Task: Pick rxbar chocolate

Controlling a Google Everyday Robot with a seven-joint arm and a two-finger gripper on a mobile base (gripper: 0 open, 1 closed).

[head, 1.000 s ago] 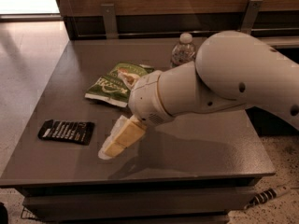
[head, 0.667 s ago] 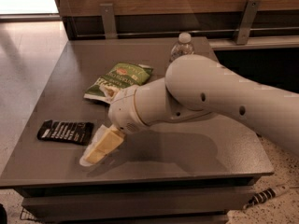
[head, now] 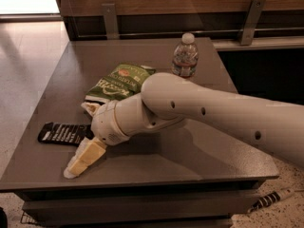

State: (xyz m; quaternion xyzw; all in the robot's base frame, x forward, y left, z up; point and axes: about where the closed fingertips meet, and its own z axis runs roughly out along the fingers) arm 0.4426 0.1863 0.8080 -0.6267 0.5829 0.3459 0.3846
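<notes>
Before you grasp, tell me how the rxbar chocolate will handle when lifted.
The rxbar chocolate lies flat and thin on the table, so it is probably light and hard to get under. Its wrapper looks smooth, so it may slide if nudged, not roll. The gripper hangs beside it, near the table's front edge.

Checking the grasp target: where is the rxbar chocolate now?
In the camera view, the rxbar chocolate lies flat at the front left of the table, near the green chip bag, with the gripper just right of it.
</notes>
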